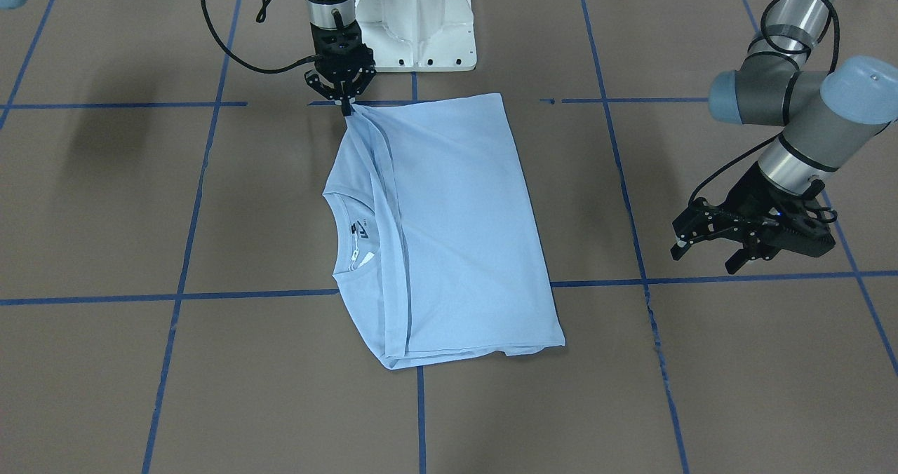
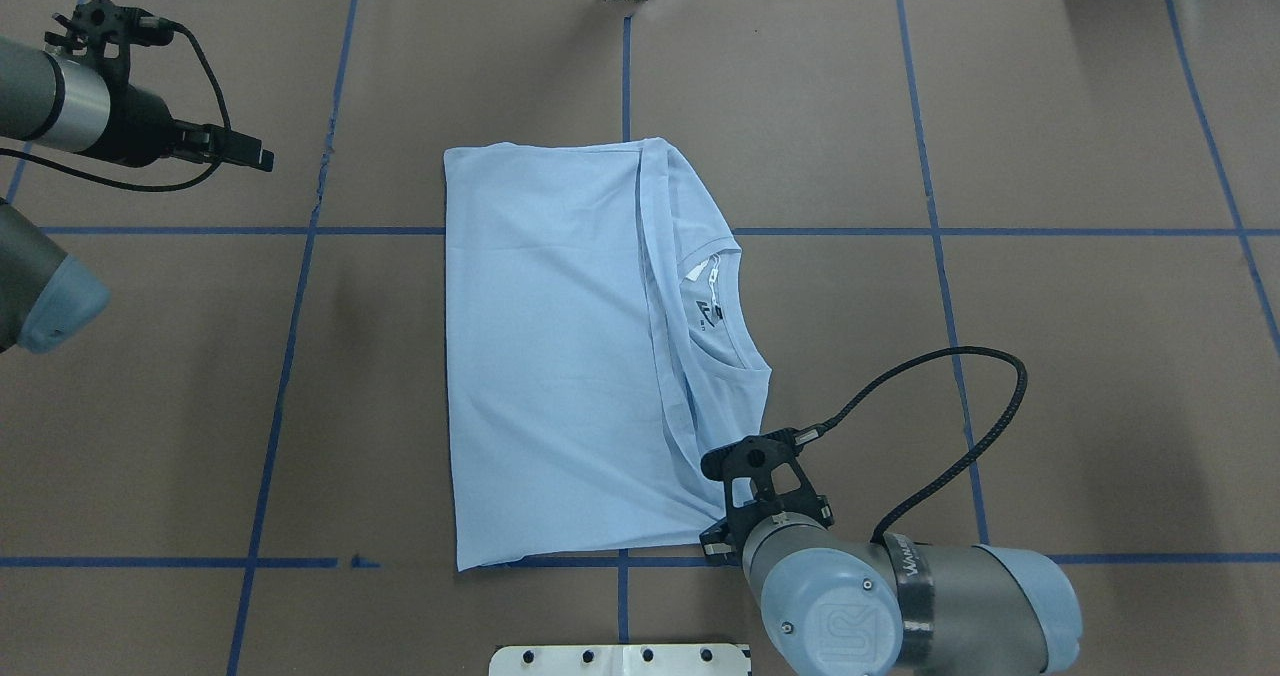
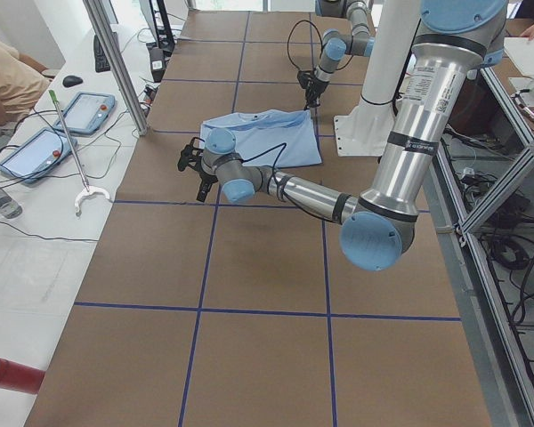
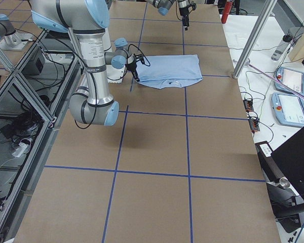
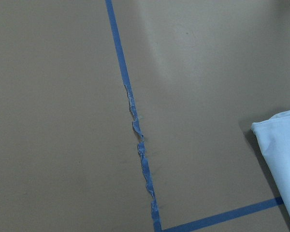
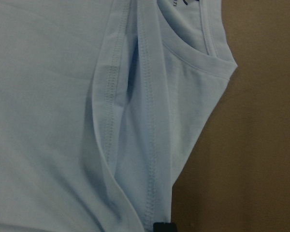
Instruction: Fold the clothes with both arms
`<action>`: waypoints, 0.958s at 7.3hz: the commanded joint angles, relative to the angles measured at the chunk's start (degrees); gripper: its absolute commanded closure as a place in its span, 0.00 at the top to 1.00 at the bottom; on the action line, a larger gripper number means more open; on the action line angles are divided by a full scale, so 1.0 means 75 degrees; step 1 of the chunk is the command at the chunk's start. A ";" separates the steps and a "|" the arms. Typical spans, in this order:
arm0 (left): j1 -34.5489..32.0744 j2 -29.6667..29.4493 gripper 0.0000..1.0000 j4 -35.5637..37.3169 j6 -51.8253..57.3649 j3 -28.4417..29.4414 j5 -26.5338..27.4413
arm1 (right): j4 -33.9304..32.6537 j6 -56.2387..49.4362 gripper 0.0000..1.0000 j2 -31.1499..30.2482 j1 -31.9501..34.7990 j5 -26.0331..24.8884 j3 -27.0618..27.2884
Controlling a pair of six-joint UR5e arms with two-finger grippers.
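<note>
The light blue T-shirt [image 1: 449,228] lies folded flat near the middle of the worktop [image 1: 105,376], just in front of the robot's white base [image 1: 414,18]. Its round collar [image 1: 354,235] is on the robot's right side, and I can see a dark logo inside it. One layer is folded over the body, and its hem runs just beside the collar.

At the shirt corner nearest to the base, on that same side, the right end effector [image 1: 346,106] points down. Its fingers are pressed together on the fabric, so it holds the T-shirt there, and the cloth gathers to a point at it. In the right wrist view only a black fingertip [image 6: 164,227] shows at the bottom edge, touching the seam.

The left end effector [image 1: 705,255] hangs above the bare worktop on the robot's left, well apart from the T-shirt. Its jaws are spread wide with nothing between them. Its wrist camera sees a blue tape line [image 5: 135,125], partly torn, and one corner of the shirt.
</note>
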 commanded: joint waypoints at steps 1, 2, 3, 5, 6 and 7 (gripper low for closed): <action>0.0010 -0.0001 1.00 0.0000 0.0006 0.0000 0.0009 | -0.0149 0.0957 0.00 -0.0314 -0.0073 0.0174 0.0154; 0.0022 -0.0001 1.00 0.0000 -0.0005 -0.0012 0.0009 | -0.0162 0.1449 0.04 -0.0314 -0.0201 0.0163 0.0108; 0.0034 -0.0001 1.00 0.0000 -0.0005 -0.0023 -0.0002 | -0.0150 0.1593 0.99 -0.0279 -0.0376 0.0116 0.0084; 0.0034 -0.0001 1.00 0.0000 -0.0005 -0.0035 -0.0003 | -0.0068 0.0932 1.00 0.0013 0.0087 0.0314 0.0072; 0.0034 -0.0001 1.00 0.0000 -0.0005 -0.0035 -0.0003 | -0.0045 0.0370 1.00 0.0212 0.0276 0.0326 -0.0009; 0.0034 0.0011 1.00 -0.0012 -0.0005 -0.0047 -0.0003 | -0.0045 0.0306 0.99 0.0341 0.0371 0.0327 -0.0068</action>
